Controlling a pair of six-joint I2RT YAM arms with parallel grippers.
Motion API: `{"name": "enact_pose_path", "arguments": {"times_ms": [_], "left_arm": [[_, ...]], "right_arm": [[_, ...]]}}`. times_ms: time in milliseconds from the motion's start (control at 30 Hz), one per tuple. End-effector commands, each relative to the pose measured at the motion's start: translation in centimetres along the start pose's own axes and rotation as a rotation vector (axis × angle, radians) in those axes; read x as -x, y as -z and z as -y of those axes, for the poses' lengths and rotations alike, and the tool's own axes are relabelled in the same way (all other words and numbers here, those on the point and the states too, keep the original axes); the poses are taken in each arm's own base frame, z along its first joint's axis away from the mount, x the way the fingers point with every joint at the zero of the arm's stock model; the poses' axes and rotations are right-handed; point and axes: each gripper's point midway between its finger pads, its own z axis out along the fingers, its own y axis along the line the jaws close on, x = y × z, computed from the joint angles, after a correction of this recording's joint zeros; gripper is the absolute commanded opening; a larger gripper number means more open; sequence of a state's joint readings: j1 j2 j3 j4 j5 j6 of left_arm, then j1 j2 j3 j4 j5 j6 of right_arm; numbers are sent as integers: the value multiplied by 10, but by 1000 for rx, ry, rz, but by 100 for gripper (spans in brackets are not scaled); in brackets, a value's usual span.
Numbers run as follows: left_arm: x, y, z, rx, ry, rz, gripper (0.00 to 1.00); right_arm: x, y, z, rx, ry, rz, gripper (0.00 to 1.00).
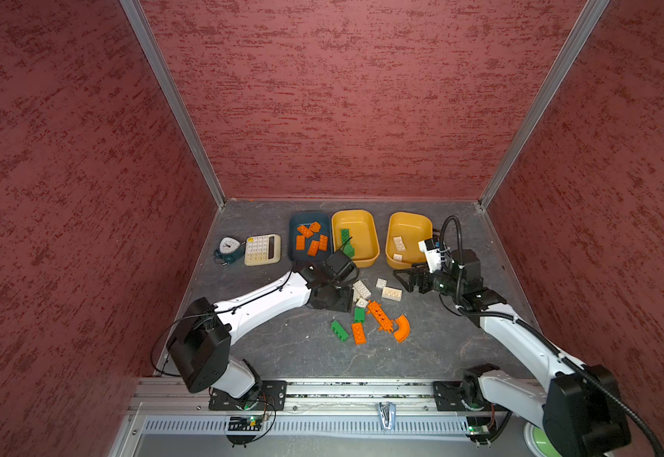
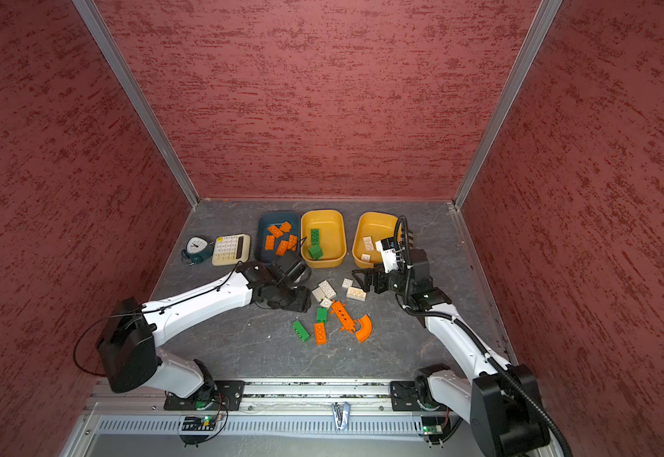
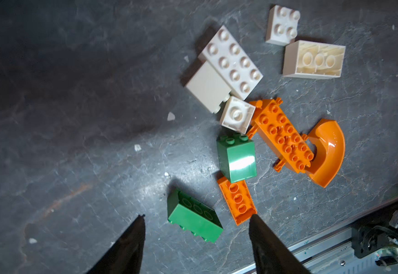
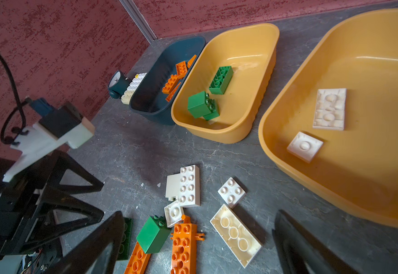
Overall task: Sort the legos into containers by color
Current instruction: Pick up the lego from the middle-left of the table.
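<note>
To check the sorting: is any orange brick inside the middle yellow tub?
No, the middle yellow tub holds only green bricks.

Walls (image 1: 362, 99) are dark red with darker streaky mottling, tabletop (image 1: 283, 352) is grey and marbled. There's a dark teal tub (image 1: 293, 223); the near yellow tub (image 1: 364, 233) beside it and the far yellow tub (image 1: 413, 233) are both mustard. Orange bricks (image 1: 358, 333), green bricks (image 1: 339, 330), cream bricks (image 1: 391, 293). Cream calculator (image 1: 262, 249), teal clock (image 1: 227, 249) with a white face.

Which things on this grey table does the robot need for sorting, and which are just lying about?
Part of the job: loose orange, green and white studded plastic bricks; dark teal-blue plastic tub holding orange bricks; middle mustard-yellow plastic tub holding green ones; right mustard-yellow plastic tub holding white ones.
Just lying about: small teal round-faced clock; cream keypad calculator.
</note>
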State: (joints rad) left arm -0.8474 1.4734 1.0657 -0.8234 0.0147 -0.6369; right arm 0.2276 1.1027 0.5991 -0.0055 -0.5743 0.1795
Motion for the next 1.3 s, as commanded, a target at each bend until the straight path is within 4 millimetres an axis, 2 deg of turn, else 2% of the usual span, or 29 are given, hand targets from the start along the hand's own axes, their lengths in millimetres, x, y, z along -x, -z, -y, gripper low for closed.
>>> {"name": "enact_pose_path", "arguments": {"times_ms": [0,133,267,300,400,567,767,867,1067,1133,1267], "left_arm": [[-7,1,4,3,236,66,70],[-29,-8,-6,68,403,114,69],[-36,-16,-1,82,491,148,65],[-38,-16,-5,122,514,152,65],[-44,-22,-14,201,545,152,63],[-47,-39,-14,217,561,140,62],[-53,-60,-15,226,559,107,56],[-54,-66,-15,225,547,92,49],[-58,-72,-19,233,532,65,26],[-55,-68,-20,234,518,68,20],[-41,-48,-28,244,462,93,17]], "right_arm": [[8,0,-9,43,23,24,99],[6,0,-10,48,18,24,99],[4,-1,-10,52,17,21,99],[4,-1,-10,51,16,20,99],[2,0,-10,52,16,20,99],[0,-1,-9,54,13,16,99],[0,0,-10,56,12,16,99],[0,1,-11,56,10,17,99],[-1,4,-14,65,6,22,99],[-2,4,-15,70,2,20,99],[0,7,-23,106,1,27,99]]}}
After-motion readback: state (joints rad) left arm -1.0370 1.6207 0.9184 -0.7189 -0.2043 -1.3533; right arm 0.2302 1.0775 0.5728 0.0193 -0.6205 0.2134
